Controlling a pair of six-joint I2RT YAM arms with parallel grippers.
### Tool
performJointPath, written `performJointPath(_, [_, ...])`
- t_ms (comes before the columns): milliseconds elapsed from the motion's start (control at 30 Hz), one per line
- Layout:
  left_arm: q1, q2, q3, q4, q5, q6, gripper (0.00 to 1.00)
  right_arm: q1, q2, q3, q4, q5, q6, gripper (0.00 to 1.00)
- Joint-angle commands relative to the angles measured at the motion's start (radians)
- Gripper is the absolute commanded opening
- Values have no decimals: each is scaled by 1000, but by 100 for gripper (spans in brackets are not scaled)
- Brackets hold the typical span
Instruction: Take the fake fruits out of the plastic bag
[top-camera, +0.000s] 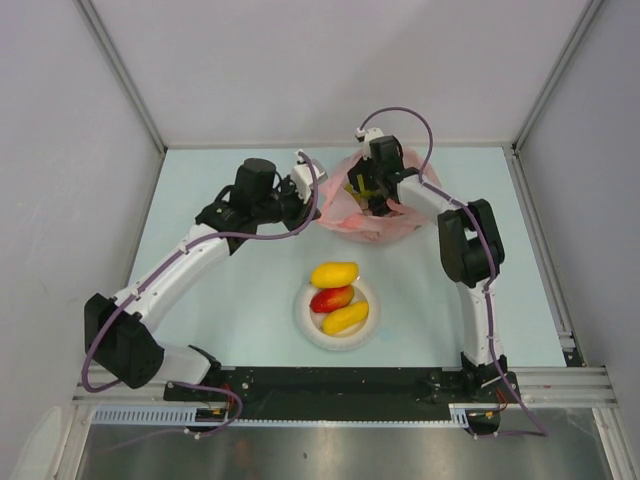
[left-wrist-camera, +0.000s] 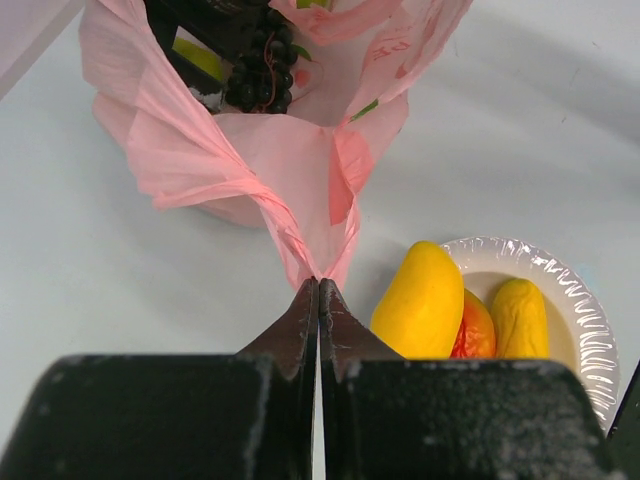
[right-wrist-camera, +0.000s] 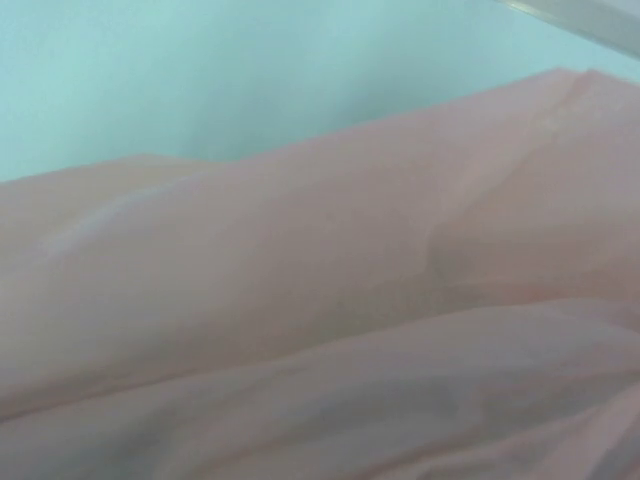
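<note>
While clamped flat together on a twisted handle of the plastic bag (left-wrist-camera: 200, 150), draws that pink strip taut and high over the table (left-wrist-camera: 90, 290): thus the left pincer (left-wrist-camera: 318, 288), with no gap at its dark tips. From above, same grip at the bag's left edge, arm stretched far out from its base. Bag at the far middle of the table, mouth open upward, sides crumpled and half see-through, printed here and there in red and green. Inside, seen through the mouth from the left wrist: dark purple grape bunch (left-wrist-camera: 262, 65), and just beside it a yellow-green fruit (left-wrist-camera: 195, 55), too hidden to name for sure. Reaching down into the open mouth from the right side: right pincer (top-camera: 378, 200). Wide apart, but cannot tell whether on anything; tips sunk among the pink folds in the overhead view, and only blurred pink plastic filling the right wrist view. Nearer the arms, close to the bag but not touching it: white bowl (top-camera: 304, 322), with three fruits already out and lying in it. Yellow-orange mango (top-camera: 334, 273) across the far rim, hanging partly outside; red mango (top-camera: 331, 298) in the middle, touching it; yellow piece (top-camera: 346, 317) at the near side, touching the red one. All three glossy, lengthwise roughly left to right as seen from overhead.
</note>
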Motion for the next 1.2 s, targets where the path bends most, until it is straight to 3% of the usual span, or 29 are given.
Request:
performJointPath(0, [-7, 17, 46, -33, 25, 14, 0, -15, 81, 94, -36, 2, 186, 100])
performJointPath(300, [-8, 72, 95, -104, 21, 13, 0, -38, 196, 180, -91, -24, 307, 99])
performJointPath(367, [-8, 83, 106, -105, 16, 11, 0, -53, 194, 177, -68, -77, 316, 84])
performJointPath(600, [-8, 110, 113, -98, -5, 13, 0, -79, 81, 134, -7, -212, 282, 65])
performJointPath(700, [-7, 129, 129, -96, -22, 6, 0, -87, 9, 88, 9, -263, 247, 52])
performJointPath(733, [-5, 130, 130, -92, -22, 5, 0, -88, -7, 76, 9, -286, 226, 43])
performJointPath(900, [0, 130, 121, -46, -24, -7, 1, -88, -94, 11, -16, -327, 172, 27])
performJointPath(1167, [27, 144, 144, -4, -50, -33, 0, -91, -309, -108, -170, -410, 28, 27])
